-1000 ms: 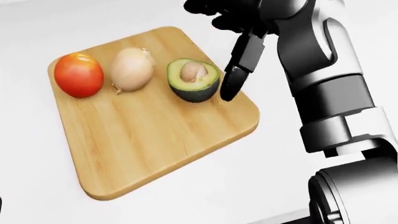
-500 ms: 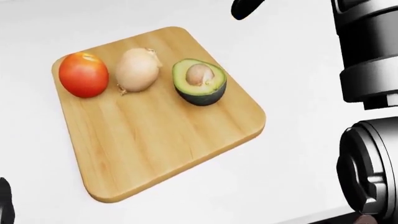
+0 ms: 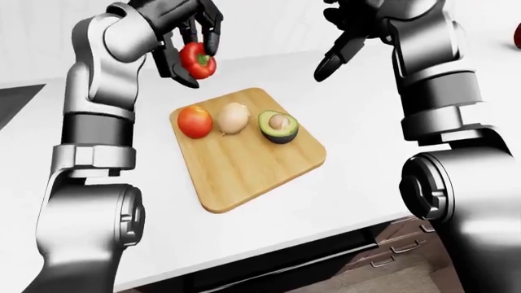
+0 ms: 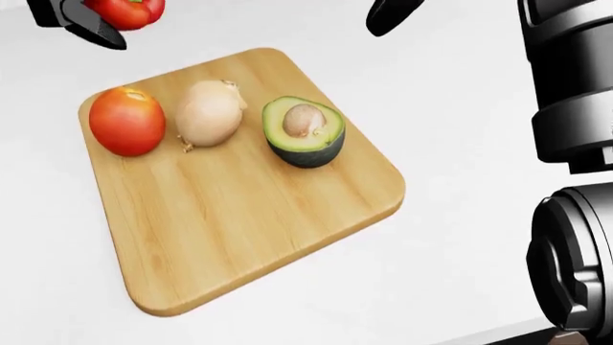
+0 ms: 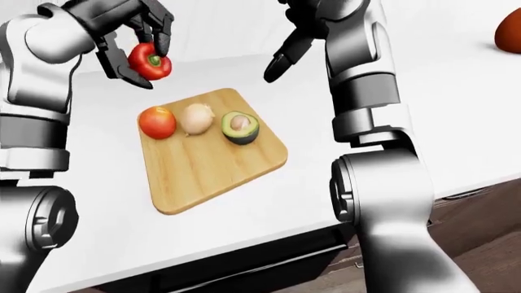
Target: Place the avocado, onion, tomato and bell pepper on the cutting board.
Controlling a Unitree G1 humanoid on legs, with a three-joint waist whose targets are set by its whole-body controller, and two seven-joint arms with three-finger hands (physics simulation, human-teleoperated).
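left hand (image 3: pixel 185 36): fingers curled round red bell pepper (image 3: pixel 197 60), apparently airborne above board's top-left corner | right hand (image 3: pixel 346 33): fingers spread, empty | tomato (image 4: pixel 126 121), onion (image 4: pixel 208 112), avocado half (image 4: pixel 304 131) in row on cutting board (image 4: pixel 239 215) | white counter (image 4: pixel 460 215)

Both arms are raised up high, elbows bent, forearms angling inward toward each other. The left hand (image 3: pixel 189 38) has its dark fingers (image 3: pixel 213 29) curled down around a red bell pepper (image 3: pixel 197 60), which sits right under the palm, gripped and lifted in the air. The right hand (image 3: pixel 349 32) is holding nothing: its fingers are loose and spread, one long finger (image 3: pixel 332 58) pointing down and toward the left hand. In the head view only that fingertip and the thick right forearm show.
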